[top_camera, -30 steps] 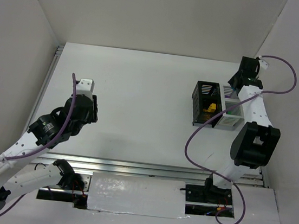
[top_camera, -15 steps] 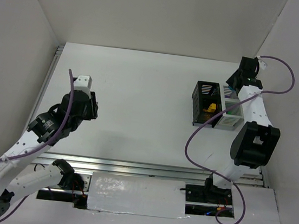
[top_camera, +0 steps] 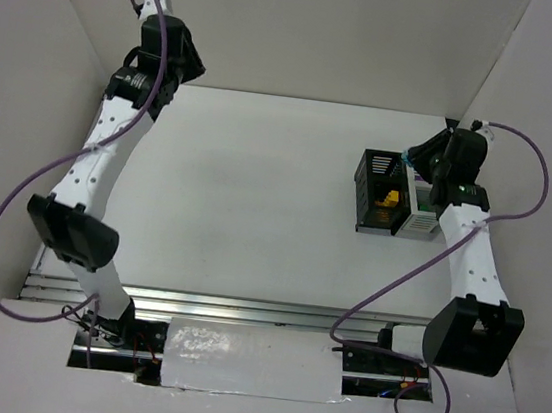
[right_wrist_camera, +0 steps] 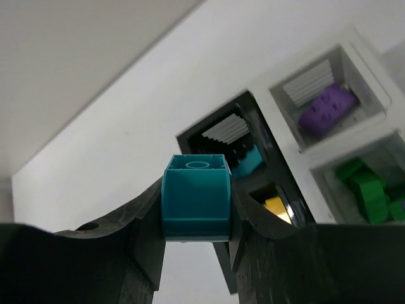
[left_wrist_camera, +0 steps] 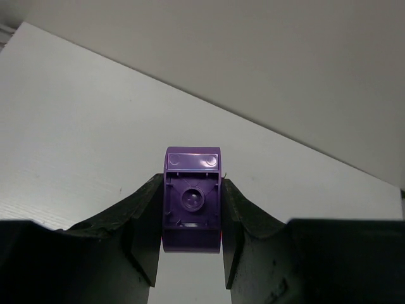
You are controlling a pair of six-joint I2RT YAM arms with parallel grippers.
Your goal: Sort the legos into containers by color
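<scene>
Left arm (top_camera: 102,145) swung up far-left, purple lego (left_wrist_camera: 192,196) clamped in left tool (left_wrist_camera: 192,218)

purple brick (left_wrist_camera: 192,206) of glossy plastic, teal brick (right_wrist_camera: 195,206) smooth with a soft sheen, black bin (top_camera: 361,192) shiny plastic, white bins (right_wrist_camera: 342,130) matt plastic, table (top_camera: 245,213) matt white, rail (top_camera: 243,308) brushed metal

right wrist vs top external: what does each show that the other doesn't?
Right wrist only: a teal lego in the black bin, and a purple lego and green legos in separate white bins. Top external only: both whole arms, the left arm raised at the far-left corner, and the table. Both: the black bin with a yellow lego inside, and another teal lego clamped in the right hand.
</scene>
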